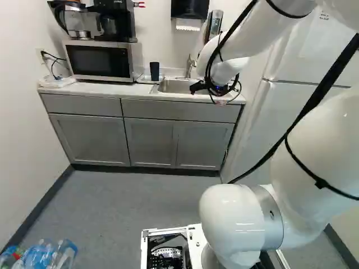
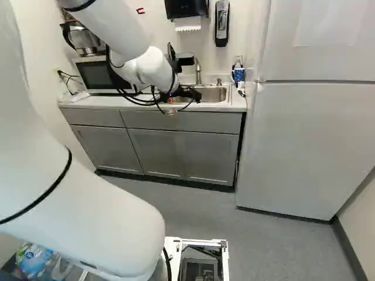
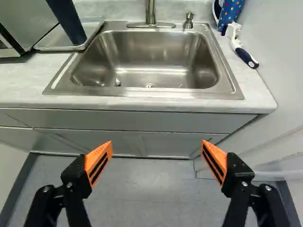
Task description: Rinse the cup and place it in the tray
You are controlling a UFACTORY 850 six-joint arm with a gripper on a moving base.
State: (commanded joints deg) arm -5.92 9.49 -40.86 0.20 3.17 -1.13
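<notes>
Left base view: A dark blue cup (image 1: 154, 71) stands upright in the tray (image 3: 61, 48) between the microwave (image 1: 101, 60) and the sink (image 3: 142, 92), apart from the gripper (image 1: 196, 88).
Its long axis runs vertical, its mouth apparently upward, though the rim is hard to make out; the claw's orange-padded fingers are spread wide with nothing between them.

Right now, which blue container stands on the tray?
The plain dark-blue cup, beside the microwave. The spotted container stands across the sink, by the brush.
</notes>
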